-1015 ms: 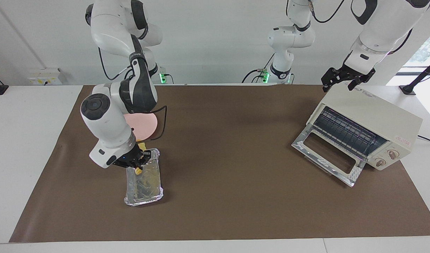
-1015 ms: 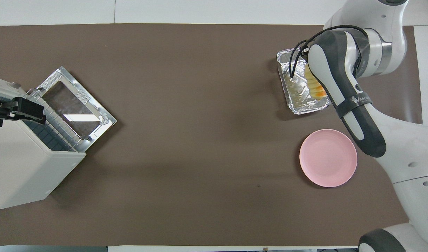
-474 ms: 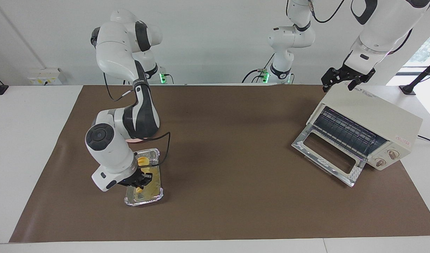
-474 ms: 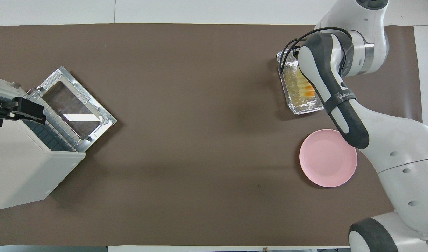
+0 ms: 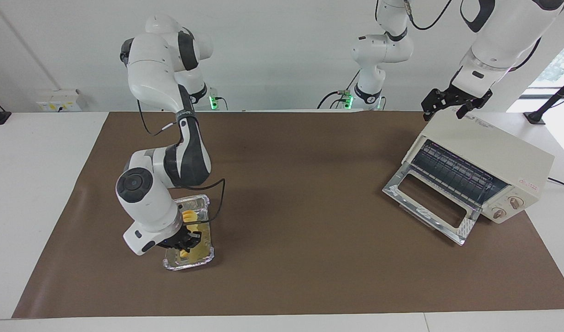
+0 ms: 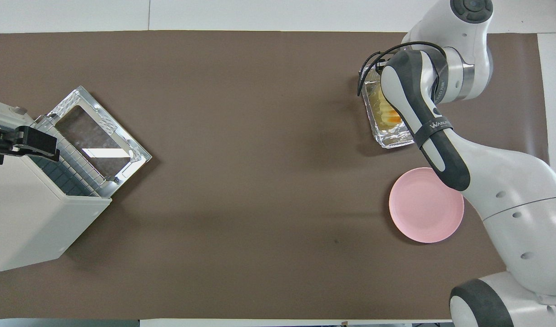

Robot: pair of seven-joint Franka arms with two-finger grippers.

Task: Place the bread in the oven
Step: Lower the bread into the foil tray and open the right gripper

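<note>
The bread is a yellow-orange loaf lying in a silver foil tray toward the right arm's end of the table; it also shows in the overhead view, partly covered by the arm. My right gripper is down in the tray, right over the bread. The cream-white oven stands at the left arm's end with its glass door dropped open and the wire rack showing. My left gripper waits open just above the oven's top edge.
A round pink plate lies nearer to the robots than the foil tray. The brown mat covers the table between tray and oven. The open door juts out over the mat.
My right gripper has moved sideways across the foil tray and dropped lower into it. The left arm, the oven and the plate have not moved.
</note>
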